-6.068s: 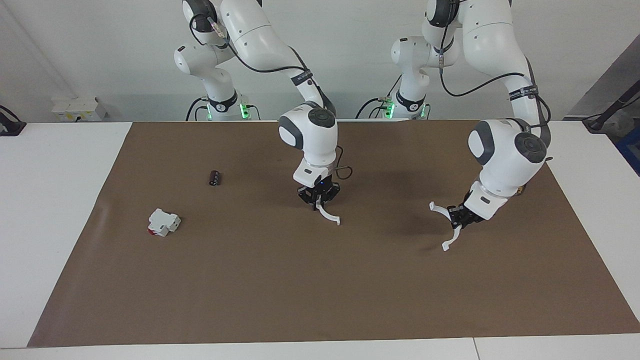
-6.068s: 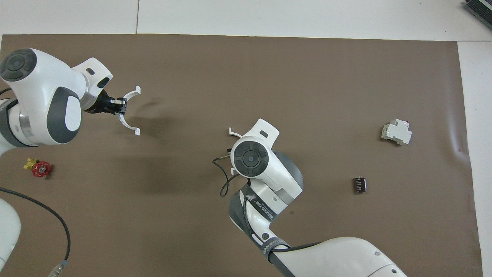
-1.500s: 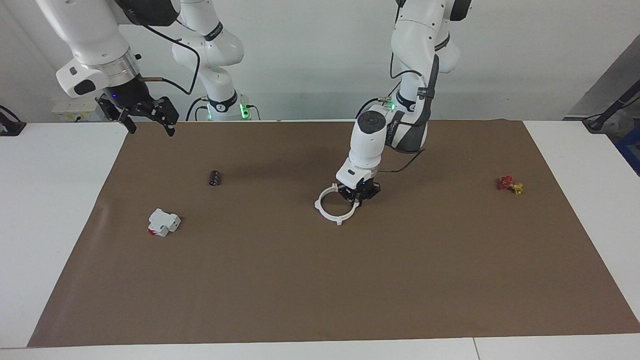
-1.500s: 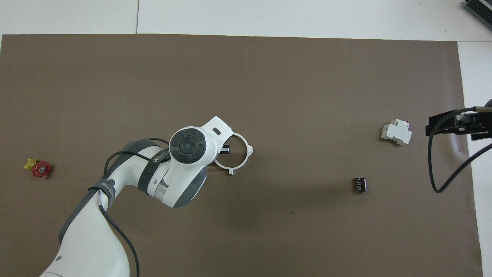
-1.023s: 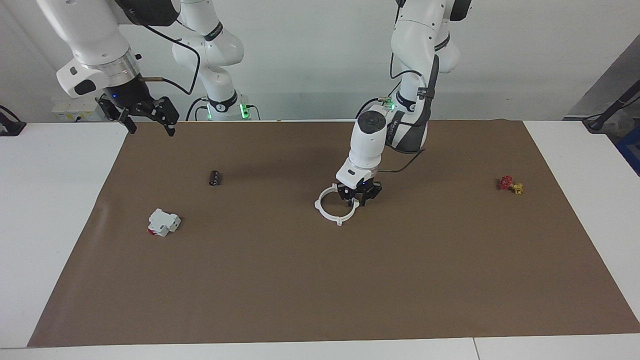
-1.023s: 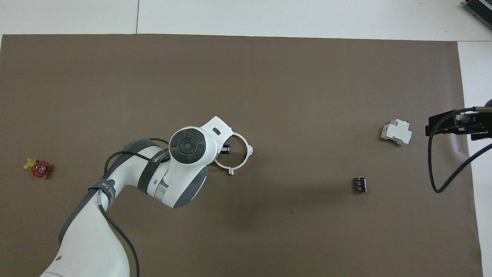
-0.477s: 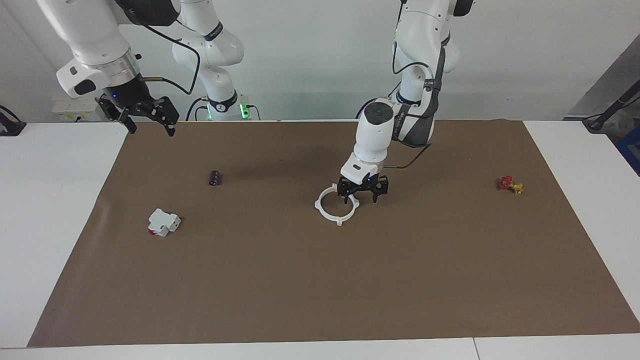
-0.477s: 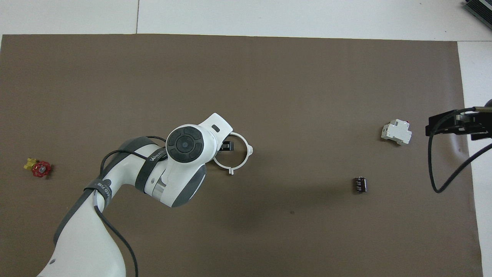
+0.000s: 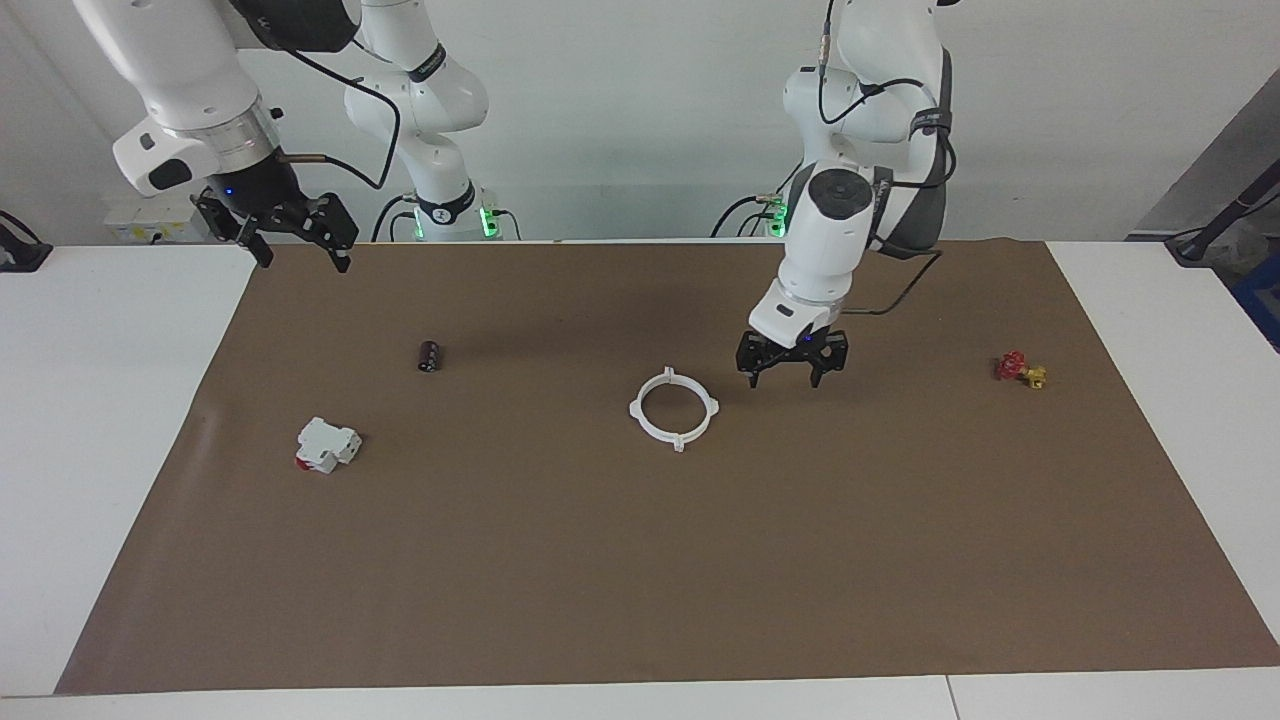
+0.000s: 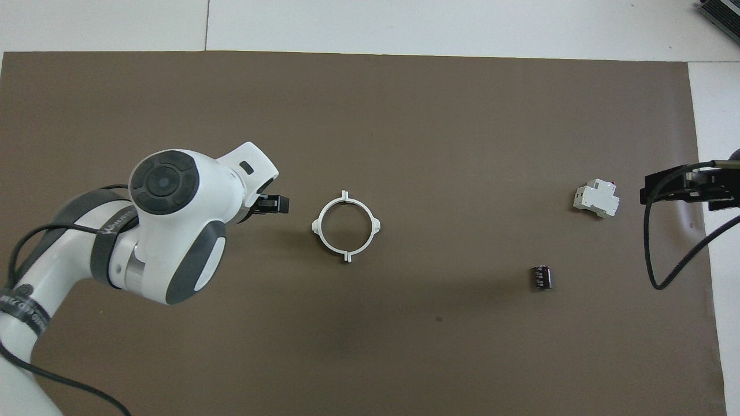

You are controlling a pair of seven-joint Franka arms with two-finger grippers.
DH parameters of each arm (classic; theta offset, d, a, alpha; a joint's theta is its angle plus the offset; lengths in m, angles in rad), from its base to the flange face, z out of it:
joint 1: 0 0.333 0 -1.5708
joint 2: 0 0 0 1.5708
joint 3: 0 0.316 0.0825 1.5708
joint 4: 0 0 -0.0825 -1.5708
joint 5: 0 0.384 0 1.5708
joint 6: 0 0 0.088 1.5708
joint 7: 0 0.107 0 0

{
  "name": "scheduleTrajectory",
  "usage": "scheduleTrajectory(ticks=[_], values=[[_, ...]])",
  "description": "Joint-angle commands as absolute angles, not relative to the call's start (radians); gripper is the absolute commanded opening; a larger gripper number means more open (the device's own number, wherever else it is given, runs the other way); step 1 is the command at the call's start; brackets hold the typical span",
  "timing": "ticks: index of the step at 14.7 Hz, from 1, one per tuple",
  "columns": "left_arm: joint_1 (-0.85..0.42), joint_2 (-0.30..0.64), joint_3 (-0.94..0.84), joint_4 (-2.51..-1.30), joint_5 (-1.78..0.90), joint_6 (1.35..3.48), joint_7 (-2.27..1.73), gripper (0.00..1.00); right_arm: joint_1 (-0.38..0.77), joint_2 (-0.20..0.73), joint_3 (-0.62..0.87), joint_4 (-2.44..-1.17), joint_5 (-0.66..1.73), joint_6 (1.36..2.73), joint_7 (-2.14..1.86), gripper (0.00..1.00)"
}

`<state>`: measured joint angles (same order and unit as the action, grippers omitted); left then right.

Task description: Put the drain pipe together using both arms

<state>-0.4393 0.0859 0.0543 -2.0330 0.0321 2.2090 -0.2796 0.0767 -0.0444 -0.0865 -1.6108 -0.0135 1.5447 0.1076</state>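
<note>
The drain pipe (image 9: 673, 409) (image 10: 346, 227) lies flat on the brown mat as one white ring with small tabs, its two arcs joined, and nothing touches it. My left gripper (image 9: 792, 377) (image 10: 272, 204) hangs open and empty above the mat, beside the ring toward the left arm's end. Raised over the mat's edge at the right arm's end, my right gripper (image 9: 295, 252) (image 10: 685, 188) is open and empty too.
A blocky white part with a red end (image 9: 326, 446) (image 10: 596, 198) and a small black cylinder (image 9: 429, 356) (image 10: 541, 277) lie toward the right arm's end. A red and yellow valve (image 9: 1020, 370) sits toward the left arm's end.
My left gripper opened, let go of the ring, then rose and drew away toward the left arm's end. The ring stayed on the mat. My right gripper opened, rose and drew away toward the right arm's end.
</note>
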Motion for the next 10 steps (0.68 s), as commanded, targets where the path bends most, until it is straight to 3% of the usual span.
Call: scheduleTrajectory(ticks=[1,5,10], values=[[-0.333,0.012,0.046,-2.049,0.043,2.163,-0.129,1.00,0.071,-0.063,-0.081,-1.632,-0.011,1.565,0.089,1.00],[-0.204,-0.014,0.048,-1.975,0.014,2.088,0.053,1.00,0.071,-0.063,-0.081,-1.632,-0.011,1.565,0.089,1.00],[-0.094,-0.008,0.054,-1.757,-0.069,1.818,0.172,1.00,0.069,-0.063,-0.081,-1.632,-0.011,1.565,0.089,1.00]])
